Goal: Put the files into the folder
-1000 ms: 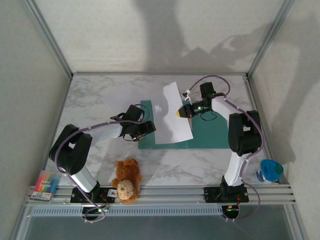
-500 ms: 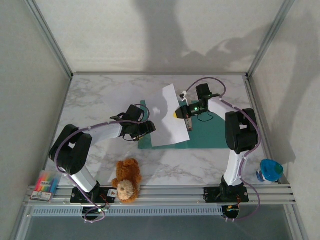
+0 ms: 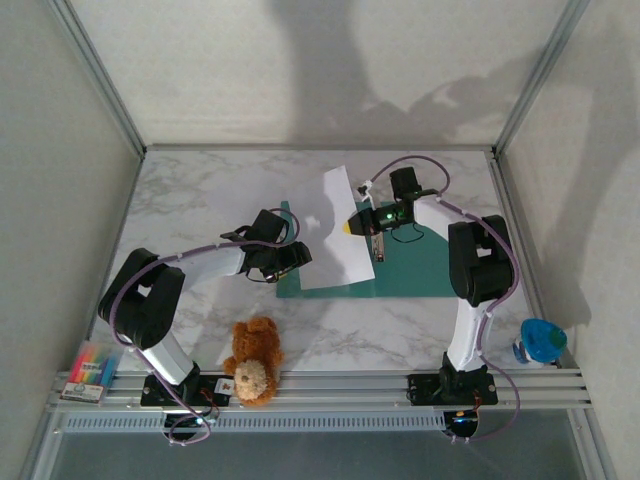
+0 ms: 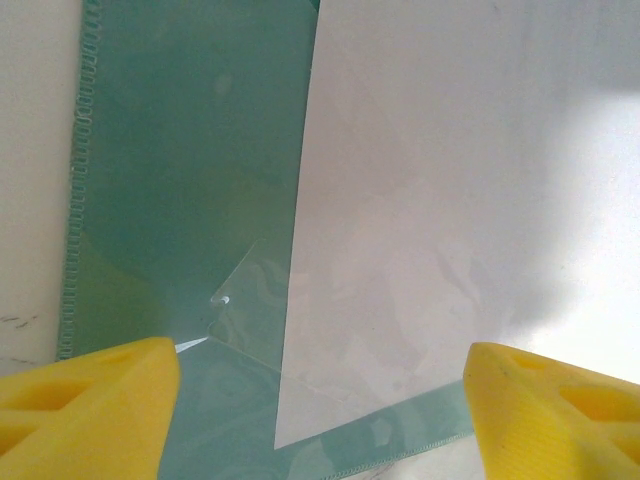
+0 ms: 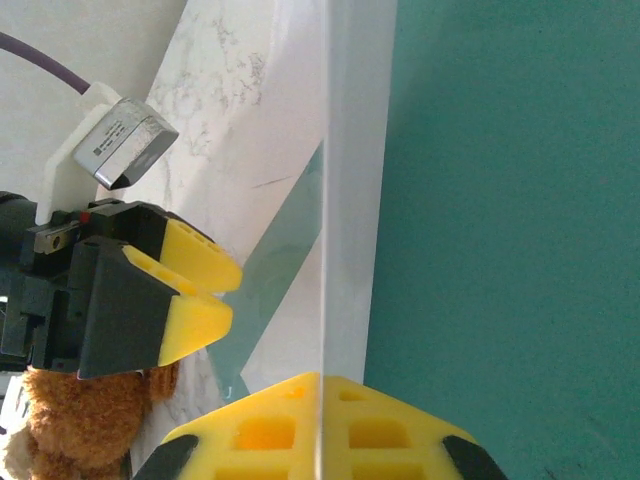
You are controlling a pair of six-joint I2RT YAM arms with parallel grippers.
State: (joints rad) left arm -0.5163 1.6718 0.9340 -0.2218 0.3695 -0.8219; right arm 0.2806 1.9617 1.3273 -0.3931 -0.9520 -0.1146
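The teal folder point(image 3: 420, 265) lies flat at mid-table, right of centre. One white sheet of the files point(image 3: 340, 235) slants across the folder's left half. My right gripper point(image 3: 358, 226) is shut on the sheet's right edge. In the right wrist view its gripper point(image 5: 320, 425) pinches the sheet point(image 5: 355, 180) edge-on beside the folder point(image 5: 500, 200). My left gripper point(image 3: 288, 258) hovers open over the folder's left edge. In the left wrist view that gripper point(image 4: 320, 410) has its yellow fingertips point(image 4: 90, 400) wide apart above the folder point(image 4: 180, 150), the sheet's corner point(image 4: 430, 180) between them.
A brown teddy bear point(image 3: 252, 372) sits by the near rail between the arm bases. A pack of markers point(image 3: 92, 368) lies at the near left, and a blue-and-white cup point(image 3: 540, 342) at the near right. Frame posts bound the marble table point(image 3: 200, 195).
My right gripper has drawn the sheet a little to the left across the folder. The left arm has stayed in place, still open.
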